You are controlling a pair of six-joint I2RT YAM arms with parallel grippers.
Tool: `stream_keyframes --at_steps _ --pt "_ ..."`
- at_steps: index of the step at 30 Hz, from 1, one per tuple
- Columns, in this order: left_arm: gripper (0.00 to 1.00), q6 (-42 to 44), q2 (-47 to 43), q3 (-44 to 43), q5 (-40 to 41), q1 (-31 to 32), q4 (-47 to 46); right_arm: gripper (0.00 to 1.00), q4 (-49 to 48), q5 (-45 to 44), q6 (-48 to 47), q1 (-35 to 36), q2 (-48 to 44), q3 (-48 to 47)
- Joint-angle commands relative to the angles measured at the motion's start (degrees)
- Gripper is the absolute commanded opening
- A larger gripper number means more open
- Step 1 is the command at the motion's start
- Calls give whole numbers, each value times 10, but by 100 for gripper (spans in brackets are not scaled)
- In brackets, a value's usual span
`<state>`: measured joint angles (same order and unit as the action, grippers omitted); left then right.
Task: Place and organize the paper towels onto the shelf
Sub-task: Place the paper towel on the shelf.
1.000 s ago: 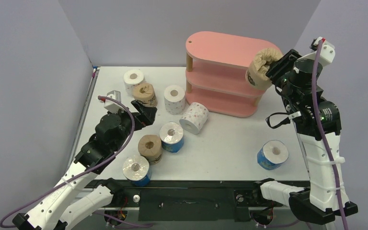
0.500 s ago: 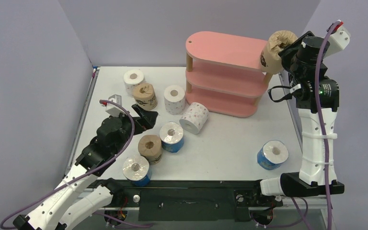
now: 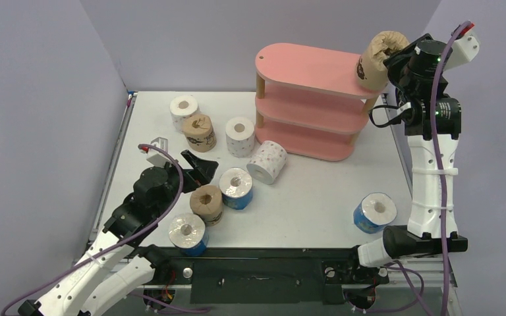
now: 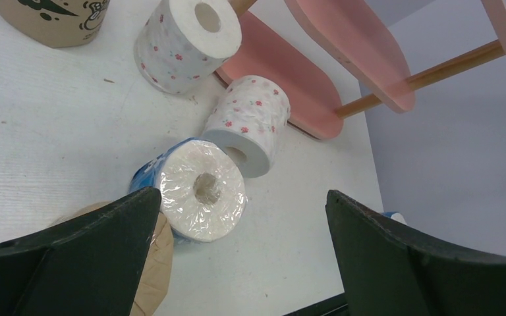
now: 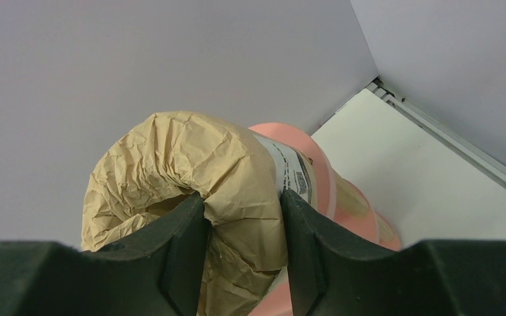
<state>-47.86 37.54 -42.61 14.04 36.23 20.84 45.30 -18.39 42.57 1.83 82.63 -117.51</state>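
R gripper (image 3: pixel 387 62) clenched on brown roll (image 3: pixel 375 60). Roll held end-up, slightly tilted, at R end of shelf (image 3: pixel 303 66) top board; contact w/ board not discernible. L gripper (image 3: pixel 197 161) spread wide, nothing held, high over table (image 3: pixel 316 184) beside blue roll (image 3: pixel 236 187). No roll seen seated on any tier. Eight more rolls (image 3: pixel 240 136) counted on table: 2 brown, 3 blue, 3 white. Task judged barely begun: 1st placement pending, sorting undone.

White left arm (image 3: pixel 132 210) and right arm (image 3: pixel 428 178) showing black joints, purple cables (image 3: pixel 439 158) trailing, left gripper (image 4: pixel 240 197) wearing black fingers (image 4: pixel 79 243).
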Motion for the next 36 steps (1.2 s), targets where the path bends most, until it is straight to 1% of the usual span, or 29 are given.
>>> stream_keyframes --at_steps 1,6,16,23,30,34,36 --pt "97 -23 -15 13 -18 0 -12 39 -56 19 16 -7 20 -34" --pt "96 -34 -14 30 -19 1 -13 39 -57 22 19 -7 35 -32" --pt "96 -28 -12 29 -13 1 -13 41 -54 11 11 -7 53 -30" --pt "96 -29 -11 35 -14 0 -13 48 -53 15 11 -12 59 -13" --pt "96 -28 -10 35 -13 1 -13 54 -52 29 14 -15 67 -19" --pt "96 -28 -8 36 -16 0 -15 62 -47 42 15 -16 70 -25" --pt "96 -28 -6 34 -18 1 -15 70 -46 66 23 -16 68 -26"
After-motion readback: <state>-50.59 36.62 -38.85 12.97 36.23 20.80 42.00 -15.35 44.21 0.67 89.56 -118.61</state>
